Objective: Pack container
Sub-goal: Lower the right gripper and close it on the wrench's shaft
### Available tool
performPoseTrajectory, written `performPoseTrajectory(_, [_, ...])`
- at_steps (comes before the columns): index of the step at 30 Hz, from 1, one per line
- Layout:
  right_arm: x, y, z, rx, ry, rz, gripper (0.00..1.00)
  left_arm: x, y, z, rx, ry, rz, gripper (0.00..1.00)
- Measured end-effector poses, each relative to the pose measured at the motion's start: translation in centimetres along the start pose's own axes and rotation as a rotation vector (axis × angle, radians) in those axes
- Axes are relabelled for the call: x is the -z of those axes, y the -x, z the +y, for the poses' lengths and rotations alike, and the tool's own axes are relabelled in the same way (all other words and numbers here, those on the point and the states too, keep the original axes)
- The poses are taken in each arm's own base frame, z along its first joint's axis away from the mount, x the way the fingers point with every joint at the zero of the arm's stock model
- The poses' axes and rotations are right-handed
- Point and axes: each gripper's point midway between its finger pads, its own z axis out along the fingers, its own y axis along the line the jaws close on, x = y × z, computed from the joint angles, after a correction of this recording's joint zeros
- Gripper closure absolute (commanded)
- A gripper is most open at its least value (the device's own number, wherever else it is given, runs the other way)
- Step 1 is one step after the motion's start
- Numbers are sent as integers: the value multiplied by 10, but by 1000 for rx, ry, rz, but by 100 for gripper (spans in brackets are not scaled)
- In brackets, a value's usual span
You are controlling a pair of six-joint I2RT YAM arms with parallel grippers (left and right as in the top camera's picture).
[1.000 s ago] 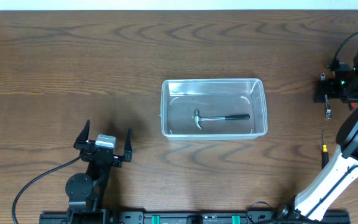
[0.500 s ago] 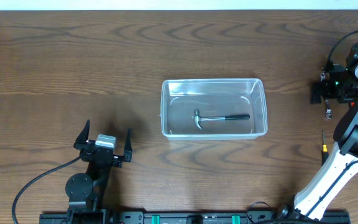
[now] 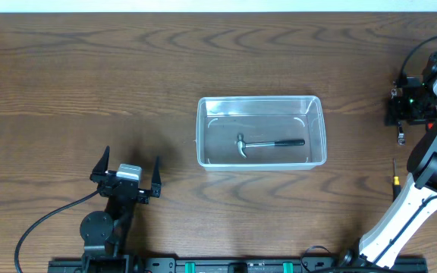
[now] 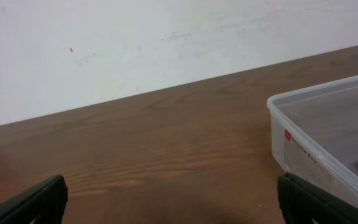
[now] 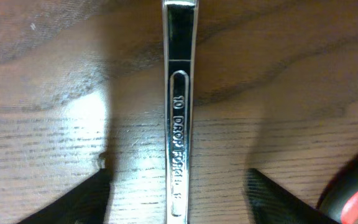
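Two grippers work this table, and the container (image 3: 315, 105) lies between them, mid-table. It is well apart from the right gripper (image 3: 410, 106), which sits at the far right edge. The left gripper (image 3: 130, 165) is nearer, with the tub ahead of it and off to its right.

The clear tub's long axis runs side to side in the overhead view, parallel to the table's front edge, and its open top faces up. A hammer (image 3: 270, 143) lies inside along the same axis, head to the left and black grip to the right.

The left gripper is spread wide. Its two fingertips (image 4: 31, 202) stand at opposite lower corners of the left wrist view, with bare wood between them.

The right gripper (image 5: 179, 200) hangs over a wrench (image 5: 179, 124). One dark finger is on each side of the shank, with wood showing in both gaps, so the jaws stand apart and hold nothing. The wrench runs straight up the right wrist view.

In the left wrist view only one corner of the container (image 4: 328, 134) shows, the rest being cut off by the frame. The print on its label (image 4: 300, 146) is too blurred to read.

From overhead the arm covers most of the wrench, and only the two ends poke out. Both ends are cropped in the right wrist view. A black-and-red shape (image 5: 356, 193) at that view's corner cannot be identified.
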Motion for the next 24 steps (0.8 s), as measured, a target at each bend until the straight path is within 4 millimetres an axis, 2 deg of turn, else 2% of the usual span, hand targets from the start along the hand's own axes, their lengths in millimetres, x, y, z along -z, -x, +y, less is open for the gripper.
performPoseTrajectory(6, [0, 2, -1, 6, -3, -6, 53, 0, 0, 0, 0, 0, 0, 2])
performPoseTrajectory(16, [0, 6, -2, -13, -10, -23, 97, 0, 0, 0, 0, 0, 0, 2])
performPoseTrajectory(24, [0, 6, -2, -15, -12, -24, 99, 0, 0, 0, 0, 0, 0, 2])
